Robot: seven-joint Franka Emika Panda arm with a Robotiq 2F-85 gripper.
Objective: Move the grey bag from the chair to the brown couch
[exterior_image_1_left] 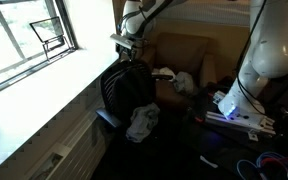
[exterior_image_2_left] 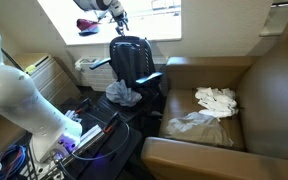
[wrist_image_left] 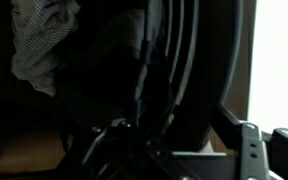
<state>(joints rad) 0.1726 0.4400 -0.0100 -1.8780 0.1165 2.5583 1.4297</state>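
Note:
The grey bag (exterior_image_1_left: 142, 122) lies crumpled on the seat of a black office chair (exterior_image_1_left: 124, 85); it also shows in the other exterior view (exterior_image_2_left: 122, 93) and at the top left of the wrist view (wrist_image_left: 39, 40). The brown couch (exterior_image_2_left: 249, 95) stands beside the chair and shows behind it in an exterior view (exterior_image_1_left: 184, 52). My gripper (exterior_image_1_left: 127, 42) hovers just above the top of the chair's backrest (exterior_image_2_left: 132, 55), well above the bag. Its fingers (wrist_image_left: 179, 150) look spread apart and hold nothing. The wrist view is dark.
A white cloth and a grey cloth lie on the couch seat. A window and its sill (exterior_image_1_left: 44, 70) run beside the chair. The robot base (exterior_image_2_left: 29, 105) and cables (exterior_image_1_left: 269, 160) sit on a black table near the chair.

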